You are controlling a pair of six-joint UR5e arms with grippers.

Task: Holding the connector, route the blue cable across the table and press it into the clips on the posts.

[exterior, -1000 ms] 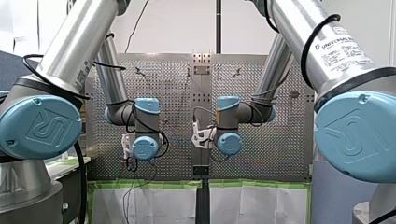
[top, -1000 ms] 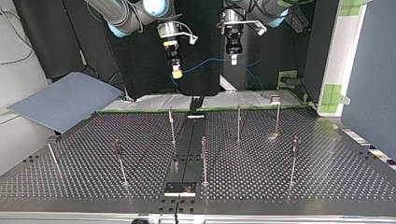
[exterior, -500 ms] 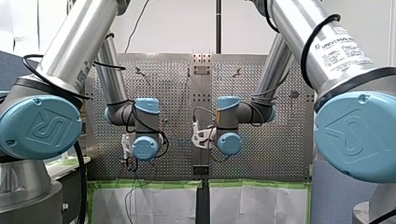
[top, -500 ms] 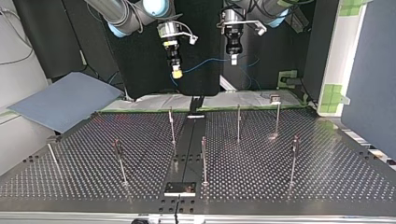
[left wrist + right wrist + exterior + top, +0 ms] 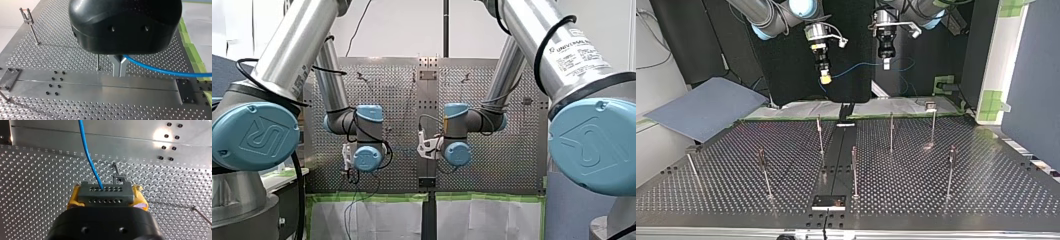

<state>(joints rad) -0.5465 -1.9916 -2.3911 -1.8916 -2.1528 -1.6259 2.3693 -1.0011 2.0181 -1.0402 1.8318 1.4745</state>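
Front view: both arms hang as motionless as a second ago. Top view: the thin blue cable (image 5: pixel 856 66) sags in mid-air, above the perforated metal worktop (image 5: pixel 986 185) and its thin clip-topped posts (image 5: pixel 891 131). Left wrist view: my left hand (image 5: pixel 120 73) pinches the cable. Right wrist view: my right hand (image 5: pixel 106 196), with yellow pads, clamps the grey perforated connector (image 5: pixel 105 192). Routing looks not yet begun.

A blue-grey sheet (image 5: pixel 706 107) lies near green-edged white paper (image 5: pixel 801 109).

Shiny perforated metal table (image 5: pixel 986 190); glossy blue cable (image 5: pixel 86 152); matt grey connector (image 5: pixel 105 195).
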